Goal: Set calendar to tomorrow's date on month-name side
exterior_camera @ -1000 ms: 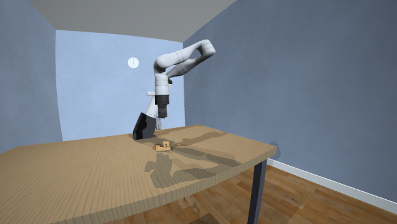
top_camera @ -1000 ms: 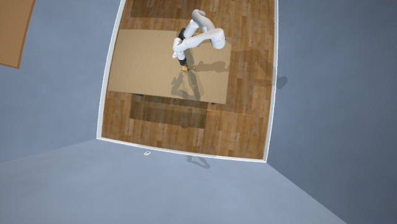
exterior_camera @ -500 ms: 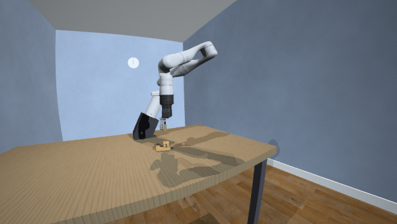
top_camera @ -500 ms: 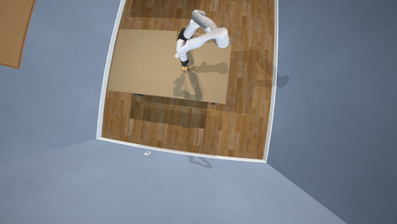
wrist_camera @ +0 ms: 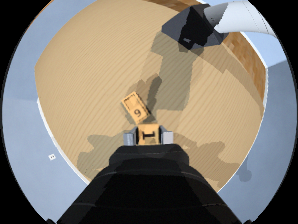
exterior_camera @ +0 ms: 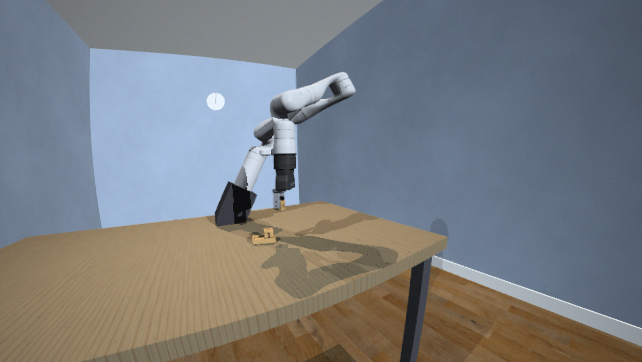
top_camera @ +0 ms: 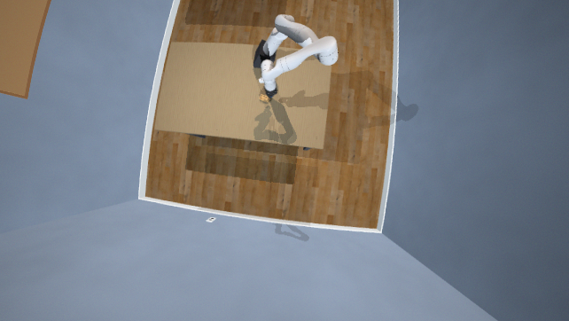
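My gripper [exterior_camera: 279, 198] is shut on a small wooden calendar cube [exterior_camera: 282, 203] and holds it well above the table. In the wrist view the held cube [wrist_camera: 149, 135] shows a dark mark on its top face, between my fingertips. The wooden tray [exterior_camera: 263, 238] lies on the table below and in front of the gripper, with the other cube [exterior_camera: 269, 232] standing in it. In the wrist view the tray [wrist_camera: 136, 108] lies tilted in the picture, and a digit like a 9 shows there. From above, the gripper [top_camera: 266, 95] hangs over the table's middle right.
The arm's dark base [exterior_camera: 234, 204] stands at the table's far edge, behind the tray. The table's right edge [exterior_camera: 425, 240] is some way off. A round wall clock [exterior_camera: 215, 101] hangs on the back wall.
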